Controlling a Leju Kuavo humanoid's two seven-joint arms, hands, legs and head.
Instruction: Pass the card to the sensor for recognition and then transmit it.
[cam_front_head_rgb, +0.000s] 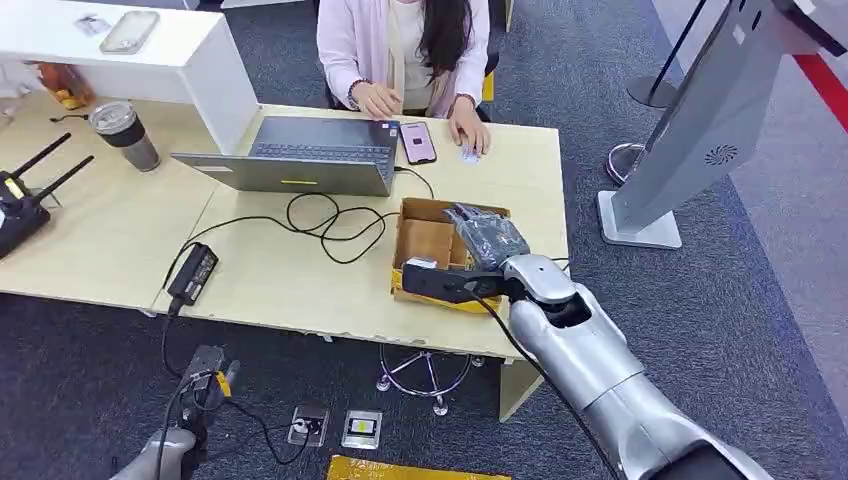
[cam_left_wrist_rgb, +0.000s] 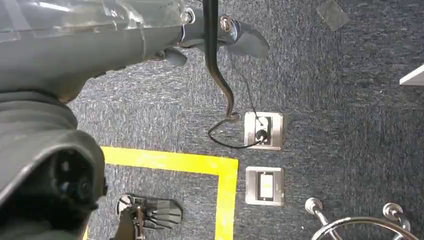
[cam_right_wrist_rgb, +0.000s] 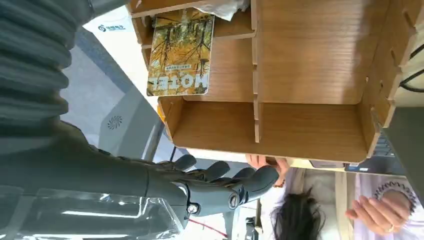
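The card, printed with autumn trees and the word HOTEL, stands in a compartment of the wooden box. My right hand hovers just outside the box with its dark fingers stretched out; it holds nothing and stays apart from the card. From the head view, the right hand hangs over the right side of the box at the table's near edge. My left hand hangs low beside the table over the carpet, empty; it appears at the lower left in the head view.
A person sits across the table, hands near a phone and a small white item. A laptop, cables, a power brick and a cup lie to the left. A grey kiosk stands at the right.
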